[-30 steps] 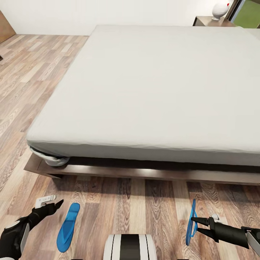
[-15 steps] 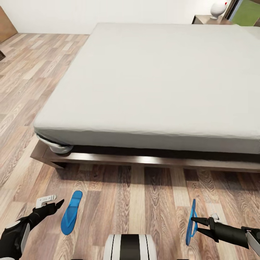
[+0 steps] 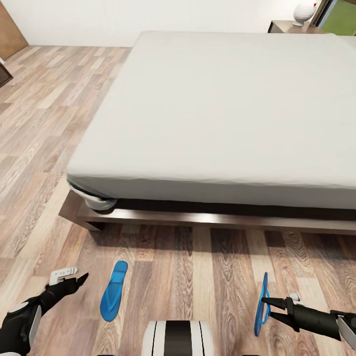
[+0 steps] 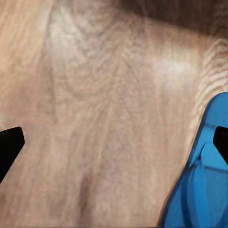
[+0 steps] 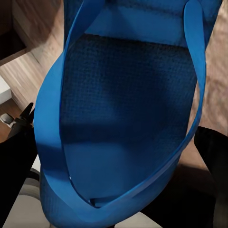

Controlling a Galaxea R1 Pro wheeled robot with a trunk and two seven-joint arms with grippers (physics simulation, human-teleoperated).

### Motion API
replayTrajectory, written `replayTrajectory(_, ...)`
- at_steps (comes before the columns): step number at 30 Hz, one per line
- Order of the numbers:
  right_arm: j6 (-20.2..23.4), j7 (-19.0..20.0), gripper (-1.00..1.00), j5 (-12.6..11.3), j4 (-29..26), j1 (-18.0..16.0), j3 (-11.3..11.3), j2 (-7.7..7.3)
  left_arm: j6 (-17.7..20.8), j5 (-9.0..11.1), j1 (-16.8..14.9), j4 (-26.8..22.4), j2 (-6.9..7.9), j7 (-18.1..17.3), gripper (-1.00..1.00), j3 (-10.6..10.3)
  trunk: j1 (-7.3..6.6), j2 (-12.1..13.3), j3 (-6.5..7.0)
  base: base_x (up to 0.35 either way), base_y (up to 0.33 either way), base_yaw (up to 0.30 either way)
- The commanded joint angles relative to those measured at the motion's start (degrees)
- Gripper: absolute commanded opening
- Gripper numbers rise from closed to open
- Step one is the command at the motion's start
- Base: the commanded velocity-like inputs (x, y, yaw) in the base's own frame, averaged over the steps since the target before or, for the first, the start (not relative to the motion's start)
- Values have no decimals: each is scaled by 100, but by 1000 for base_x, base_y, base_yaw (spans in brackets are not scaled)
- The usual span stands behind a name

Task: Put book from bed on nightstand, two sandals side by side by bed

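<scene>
My right gripper (image 3: 267,302) was clamped on one blue sandal (image 3: 261,304), which hung on edge above the wood-plank floor (image 3: 198,277), its sole standing nearly vertical in the head view. In the right wrist view the held sandal (image 5: 123,109) crowded close against the camera, its straps arching over the dark footbed, with strips of floor showing past its edges.

My left gripper (image 3: 69,279) hovered low over the floor with its fingers spread and nothing between them. The second sandal (image 3: 114,290) lay flat on the planks just beside that gripper, toward the middle of my reach, pointing roughly at the bed (image 3: 222,113). In the left wrist view, the edge of that sandal (image 4: 204,175) sat beside one dark fingertip (image 4: 221,142), while the other fingertip (image 4: 9,145) sat well apart across bare wood.

The two sandals were well apart from each other, with an open stretch of floor between them. Ahead, the bed's dark wooden frame (image 3: 198,220) ran across my view, its near corner at my left, the pale mattress overhanging it. A band of free floor separated the frame's edge from both sandals, and wide open planks ran along the bed's left side toward the white wall. A nightstand (image 3: 291,27) stood at the far corner, carrying a white rounded object (image 3: 302,12). I could not see the book on the visible mattress.
</scene>
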Motion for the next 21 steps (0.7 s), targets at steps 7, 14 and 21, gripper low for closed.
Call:
replayTrajectory(7,41,14,-100,0,-12,0,-14,-1,30,-28,-6,-4,-6,-43,100,22,-1,-1,-3,0,285,0)
replayTrajectory(14,45,15,-100,0,-18,0,-14,-9,30,-28,-6,2,-12,-43,100,19,-1,-1,-3,0,252,0)
replayTrajectory(21,41,14,-100,3,-30,0,-21,-10,33,-28,-6,5,-23,-43,100,13,-1,-1,-3,0,241,0)
